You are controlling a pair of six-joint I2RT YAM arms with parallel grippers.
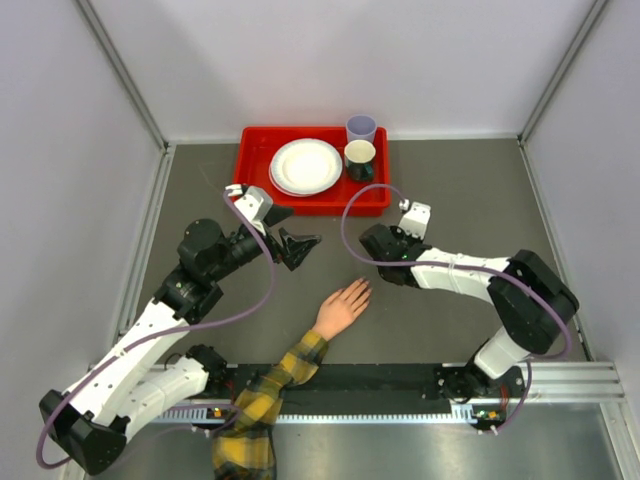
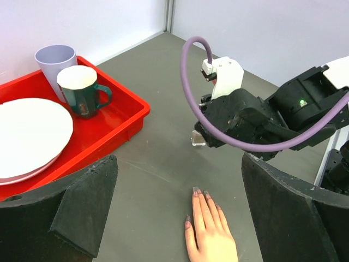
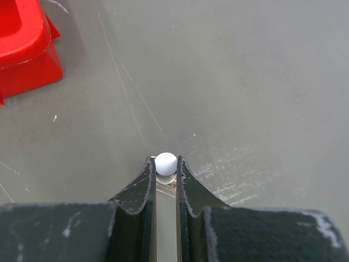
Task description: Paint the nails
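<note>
- L gripper (image 1: 303, 250): jaws spread wide, nothing betw them. It hangs above the table (image 1: 450, 200), near the front of the red tray (image 1: 255, 170).
- R gripper (image 3: 165, 159): jaws almost together, pinching a small clear bottle (image 2: 197, 141). The bottle's white round cap (image 3: 166, 164) sits right betw the fingertips, a little above the table surface.
- mannequin hand (image 1: 342, 307): lies flat, palm down, betw the two arms, fingers pointing twd the tray. Yellow-and-black plaid sleeve (image 1: 270, 390) runs back to the near edge.
- nails (image 2: 195, 190): on the fingertips, looking dark purplish in L wrist view. Neither gripper touches them; the bottle is near, just past the fingertips.
- Tray holds white plates (image 1: 305, 165), dark green mug (image 1: 360, 158) and lavender cup (image 1: 361, 128), mug & cup side by side.
</note>
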